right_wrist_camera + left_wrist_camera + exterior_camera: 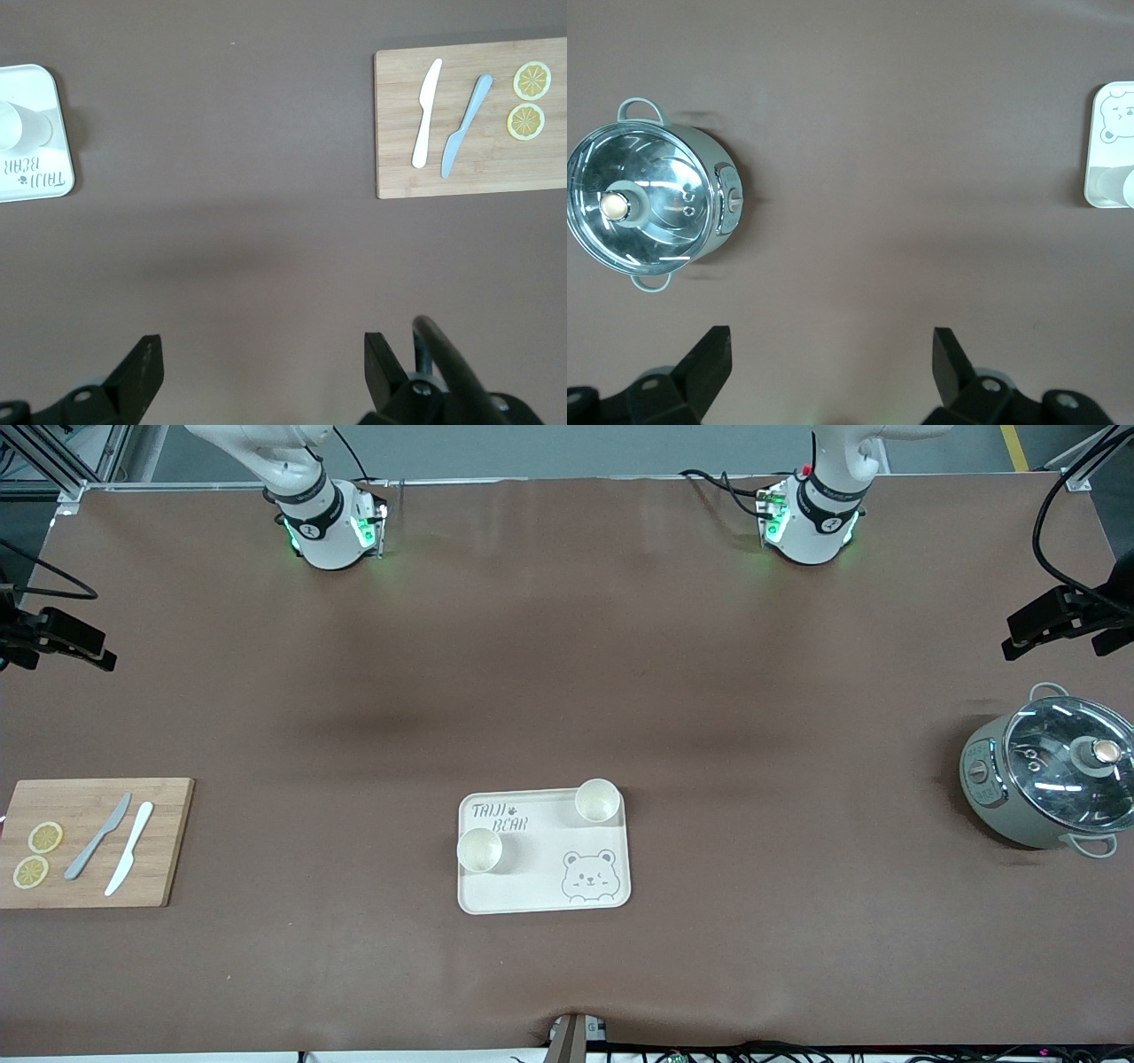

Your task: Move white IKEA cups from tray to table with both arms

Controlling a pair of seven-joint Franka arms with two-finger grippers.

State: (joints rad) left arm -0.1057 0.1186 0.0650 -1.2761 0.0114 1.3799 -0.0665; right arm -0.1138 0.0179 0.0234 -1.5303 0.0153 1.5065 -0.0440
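Front view: the cream tray (542,886) lies on the brown counter (567,691) toward the camera's edge. Both white cups stand on it: one (597,800) at the corner toward the left arm's end, the other (479,849) at the rim toward the right arm's end. Both hands show at the edges here.

Left wrist view: the left hand (831,354) is spread wide and empty over bare counter, between the lidded pot (651,207) and the tray.

Right wrist view: the right hand (262,354) is wide and empty, between the tray and the bamboo cutting board (469,124).

Each arm should probably take its nearer cup, straddling the rim squarely before closing.
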